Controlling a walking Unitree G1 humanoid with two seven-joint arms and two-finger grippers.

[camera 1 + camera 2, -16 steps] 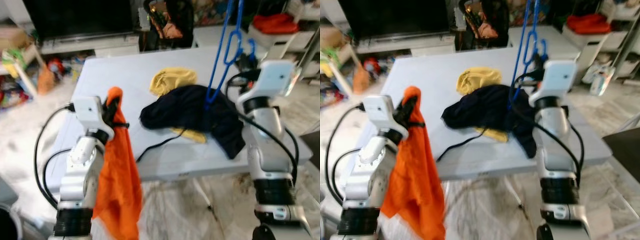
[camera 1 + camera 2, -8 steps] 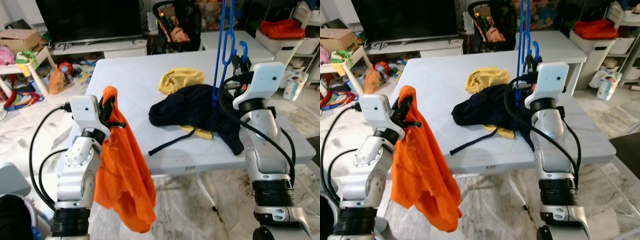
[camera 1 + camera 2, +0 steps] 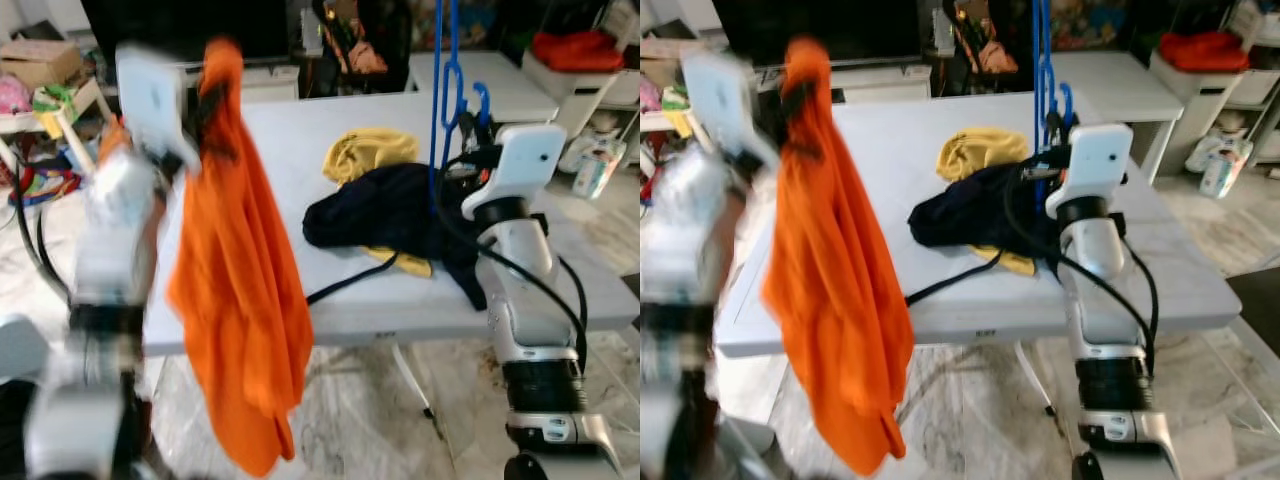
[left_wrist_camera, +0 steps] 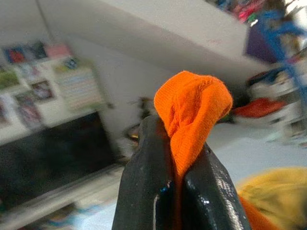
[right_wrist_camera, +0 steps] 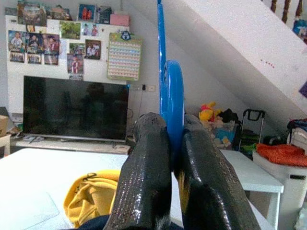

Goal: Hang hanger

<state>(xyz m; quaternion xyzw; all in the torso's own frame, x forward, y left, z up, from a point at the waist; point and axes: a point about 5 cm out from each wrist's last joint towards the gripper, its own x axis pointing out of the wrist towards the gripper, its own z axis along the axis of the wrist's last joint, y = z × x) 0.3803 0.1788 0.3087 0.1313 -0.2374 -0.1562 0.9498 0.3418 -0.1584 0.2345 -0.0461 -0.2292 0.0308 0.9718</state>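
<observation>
From the head views, the left gripper [image 3: 215, 95] hoists an orange garment [image 3: 240, 300] beside the white table [image 3: 270, 160], blurred; the right gripper [image 3: 1052, 135] holds a blue hanger [image 3: 445, 90] upright over the table's dark garment [image 3: 390, 210] and yellow cloth [image 3: 372, 155].

At the left wrist, the 2 fingers [image 4: 144, 191] are clamped on an orange fold.

At the right wrist, both fingers [image 5: 148, 182] pinch the hanger's blue stem. I'd keep that hanger steady and bring the garment's neck over 1 shoulder first.
</observation>
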